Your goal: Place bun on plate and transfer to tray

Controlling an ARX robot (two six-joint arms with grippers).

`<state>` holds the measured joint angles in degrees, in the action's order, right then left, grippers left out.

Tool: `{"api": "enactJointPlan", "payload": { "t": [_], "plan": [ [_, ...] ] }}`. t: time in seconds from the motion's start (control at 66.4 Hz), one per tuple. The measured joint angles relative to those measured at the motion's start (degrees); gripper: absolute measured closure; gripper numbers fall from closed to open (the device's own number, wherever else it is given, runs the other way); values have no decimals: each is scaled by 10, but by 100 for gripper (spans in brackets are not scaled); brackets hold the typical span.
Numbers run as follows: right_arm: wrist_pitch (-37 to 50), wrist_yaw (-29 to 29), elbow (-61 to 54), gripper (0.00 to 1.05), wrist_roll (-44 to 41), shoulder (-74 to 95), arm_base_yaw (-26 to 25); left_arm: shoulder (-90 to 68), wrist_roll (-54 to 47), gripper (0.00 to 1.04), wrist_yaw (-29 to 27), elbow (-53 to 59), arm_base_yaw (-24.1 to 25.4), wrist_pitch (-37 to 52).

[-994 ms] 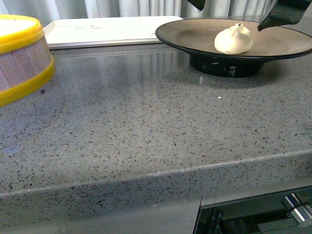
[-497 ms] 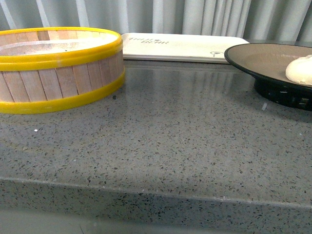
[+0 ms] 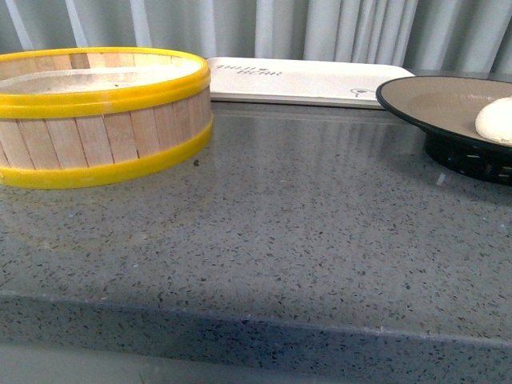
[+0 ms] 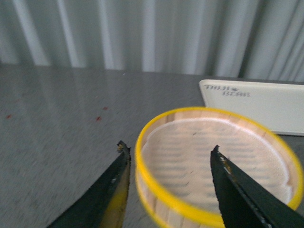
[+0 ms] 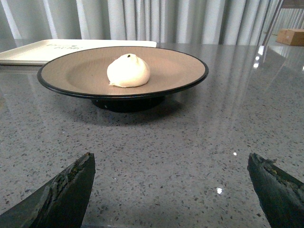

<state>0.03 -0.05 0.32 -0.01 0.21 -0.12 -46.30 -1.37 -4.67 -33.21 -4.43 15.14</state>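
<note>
Right gripper (image 5: 169, 159) agape before whole bun (image 5: 128, 70)

Yellow-rimmed wooden steamer (image 3: 100, 120) on my left, pale liner (image 4: 190, 152) inside, sitting on speckled grey counter (image 3: 304, 232), grey curtain (image 3: 320, 28) behind.

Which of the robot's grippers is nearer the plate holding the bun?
Right. The right gripper faces the plate across bare counter, apart from it; the left gripper sits over the rim of the steamer basket.
</note>
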Motion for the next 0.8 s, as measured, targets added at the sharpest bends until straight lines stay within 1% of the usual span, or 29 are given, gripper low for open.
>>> {"api": "enactJointPlan", "payload": {
  "t": [0.03, 0.09, 0.105, 0.151, 0.181, 0.211, 0.271, 0.452, 0.798],
  "plan": [
    [0, 0, 0, 8, 0, 0, 0, 13, 2, 60, 22, 26, 19, 8],
    [0, -1, 0, 8, 0, 0, 0, 29, 5, 69, 35, 61, 36, 19],
    [0, -1, 0, 8, 0, 0, 0, 33, 6, 72, 37, 73, 39, 23],
    [0, 0, 0, 8, 0, 0, 0, 40, 7, 79, 42, 94, 40, 30],
    [0, 0, 0, 8, 0, 0, 0, 49, 8, 86, 45, 113, 41, 36],
    [0, 0, 0, 8, 0, 0, 0, 54, 8, 90, 46, 122, 41, 39],
    [0, 0, 0, 8, 0, 0, 0, 71, 9, 101, 47, 145, 41, 47],
    [0, 0, 0, 8, 0, 0, 0, 119, 13, 101, 46, 203, 43, 59],
    [0, 0, 0, 8, 0, 0, 0, 202, 13, 101, 47, 271, 43, 49]
  ]
}}
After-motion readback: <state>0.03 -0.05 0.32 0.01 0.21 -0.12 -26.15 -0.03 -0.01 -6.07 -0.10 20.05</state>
